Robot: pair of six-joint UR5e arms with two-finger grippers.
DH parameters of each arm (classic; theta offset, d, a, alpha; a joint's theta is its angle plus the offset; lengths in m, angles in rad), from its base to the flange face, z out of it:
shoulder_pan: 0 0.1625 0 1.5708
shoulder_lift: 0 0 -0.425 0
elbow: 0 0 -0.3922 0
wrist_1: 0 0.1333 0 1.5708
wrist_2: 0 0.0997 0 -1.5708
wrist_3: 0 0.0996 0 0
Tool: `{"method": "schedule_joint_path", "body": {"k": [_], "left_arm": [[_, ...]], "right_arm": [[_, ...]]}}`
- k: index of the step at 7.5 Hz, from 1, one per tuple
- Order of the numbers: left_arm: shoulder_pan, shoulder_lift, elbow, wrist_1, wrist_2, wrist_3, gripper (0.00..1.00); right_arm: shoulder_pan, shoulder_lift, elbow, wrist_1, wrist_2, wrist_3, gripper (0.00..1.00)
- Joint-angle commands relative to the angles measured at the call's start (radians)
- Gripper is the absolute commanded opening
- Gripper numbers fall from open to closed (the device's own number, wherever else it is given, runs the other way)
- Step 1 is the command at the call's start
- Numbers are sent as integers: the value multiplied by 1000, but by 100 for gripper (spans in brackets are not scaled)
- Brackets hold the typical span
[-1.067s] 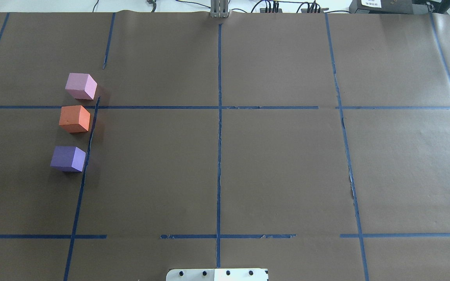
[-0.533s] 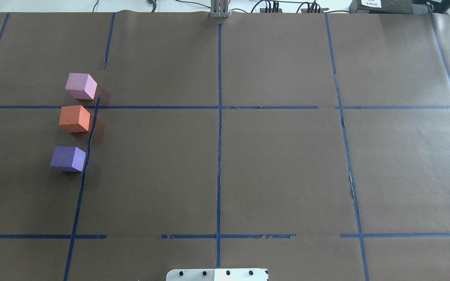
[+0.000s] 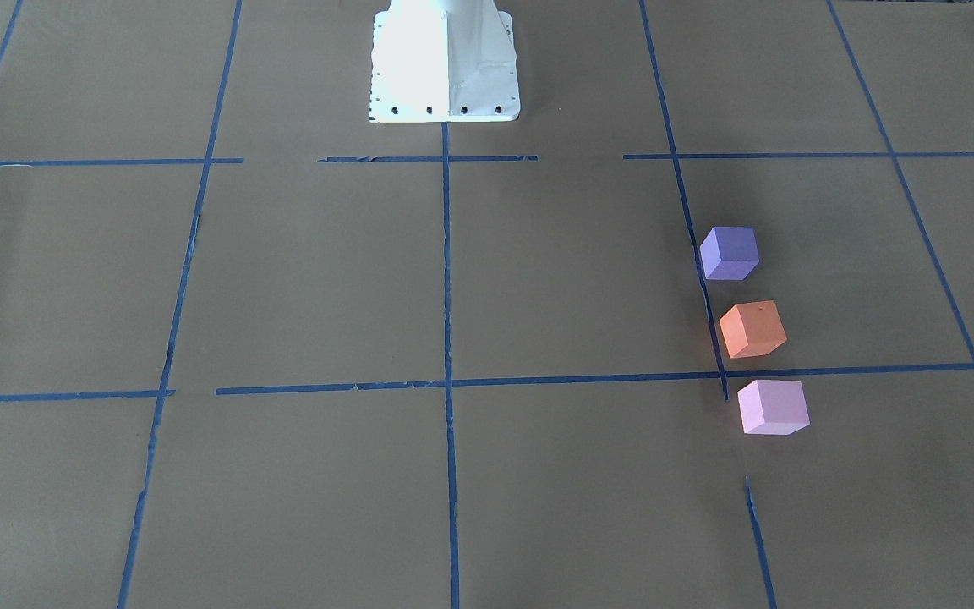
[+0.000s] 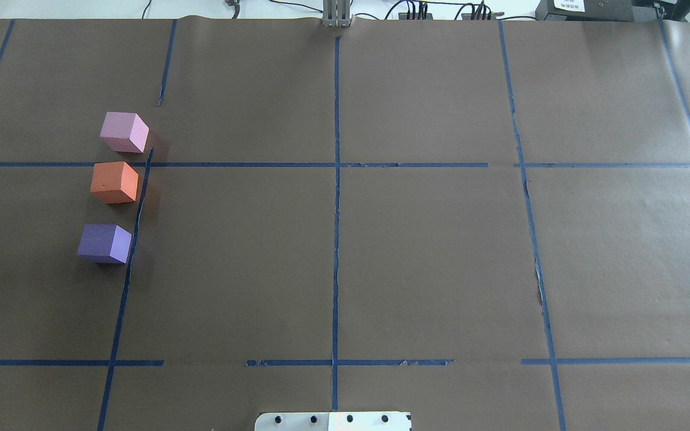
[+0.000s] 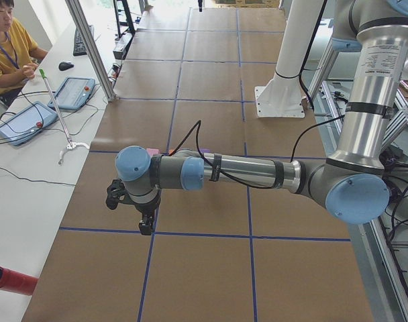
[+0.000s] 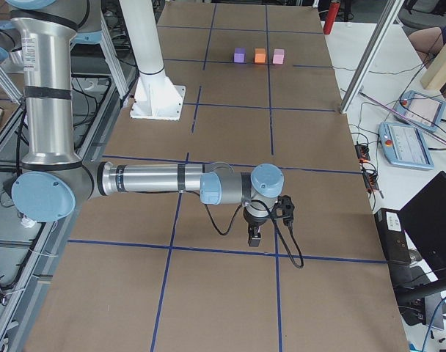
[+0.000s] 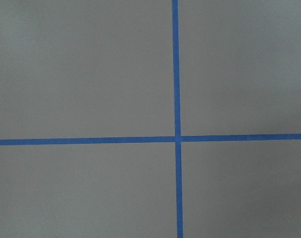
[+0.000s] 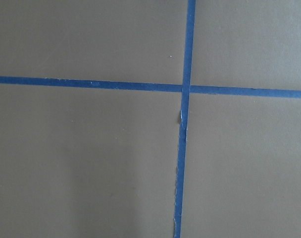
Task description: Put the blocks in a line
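Surface: brown paper surface [image 4: 429, 251] gridded with blue tape [image 4: 336, 239]; white robot base [image 4: 333, 421] at the near edge.
Near block: purple block [image 4: 104, 243], on the robot's left, just outboard of a lengthwise tape line.
Mid block: orange block [image 4: 114, 182], beyond purple and apart from it, its edge at the same tape line.
Far block: pink block [image 4: 123, 132], just past the cross tape, close to orange but not touching.
Row: three in a file running away from the robot, leaning slightly inward with distance. The purple–orange gap is wider than the orange–pink gap. Looks done or nearly so.
Risk 1: any touch-up pass. Light foam cubes likely slide or twist if a finger clips an edge, which would break the file.
Risk 2: a claw coming down between orange and pink. The gap is narrow, so it would likely shove a neighbour.
Risk 3: a low sweep by the left arm [image 5: 244, 173] across the row.
Left arm pose: forearm stretched out level and high above the table, wrist turned down over a crossing of the blue tape, clear of the blocks.
Right arm pose: right arm [image 6: 150, 178] mirrors this at the opposite end, well apart from the row.
Left claw [image 5: 145, 227]: seen only from the side, nothing visibly in it. Can't tell if spread or pressed together.
Right claw [image 6: 254, 236]: same, can't tell.
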Motion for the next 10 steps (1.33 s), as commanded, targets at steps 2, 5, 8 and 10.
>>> {"method": "schedule_joint_path", "body": {"k": [2, 5, 8, 10], "left_arm": [[0, -2, 0, 0, 0, -1, 99], [0, 0, 2, -3, 2, 4, 99], [0, 6, 4, -40, 2, 2, 99], [0, 6, 5, -51, 3, 7, 99]], "right_arm": [[0, 0, 0, -1, 0, 0, 100], [0, 0, 0, 1, 0, 0, 100], [0, 0, 0, 1, 0, 0, 100], [0, 0, 0, -1, 0, 0, 100]]}}
